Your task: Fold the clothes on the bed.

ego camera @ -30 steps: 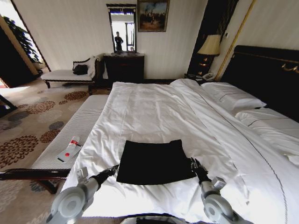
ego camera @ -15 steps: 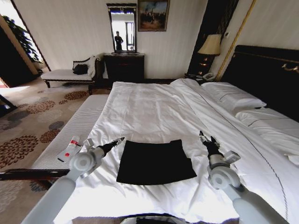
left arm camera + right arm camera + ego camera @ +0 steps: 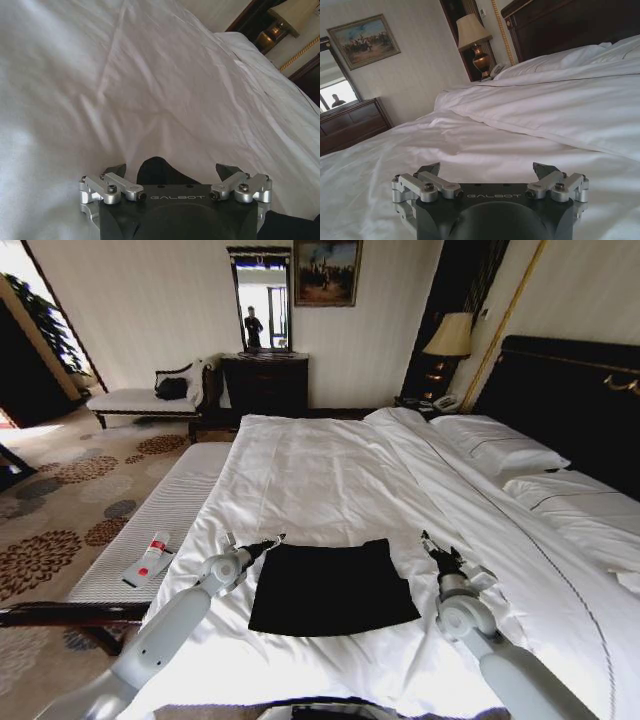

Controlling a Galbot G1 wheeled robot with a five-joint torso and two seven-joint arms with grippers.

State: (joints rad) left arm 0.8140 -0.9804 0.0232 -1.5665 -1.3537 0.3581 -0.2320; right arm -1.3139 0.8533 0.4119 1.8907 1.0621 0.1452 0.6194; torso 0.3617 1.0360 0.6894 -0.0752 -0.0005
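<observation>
The clothes [image 3: 330, 585], a black garment, lie flat as a rectangle on the near part of the bed [image 3: 330, 480]. No lettering shows on them. My left gripper [image 3: 268, 543] hovers at their far left corner. In the left wrist view this gripper [image 3: 171, 170] is open, and a corner of the black clothes [image 3: 156, 169] peeks up between its fingers. My right gripper [image 3: 432, 545] is just beyond the far right corner, over white sheet. The right wrist view shows that gripper [image 3: 486, 170] open with nothing in it.
A white-cushioned bench [image 3: 170, 510] runs along the bed's left side with a small white-and-red tube [image 3: 152, 557] on it. Pillows [image 3: 495, 445] and a dark headboard [image 3: 560, 390] are at the right. A lamp [image 3: 450, 337] and dresser [image 3: 265, 380] stand at the far wall.
Both arms have reached forward, from the middle of the garment's left and right sides to its far corners. The black garment has not moved.
</observation>
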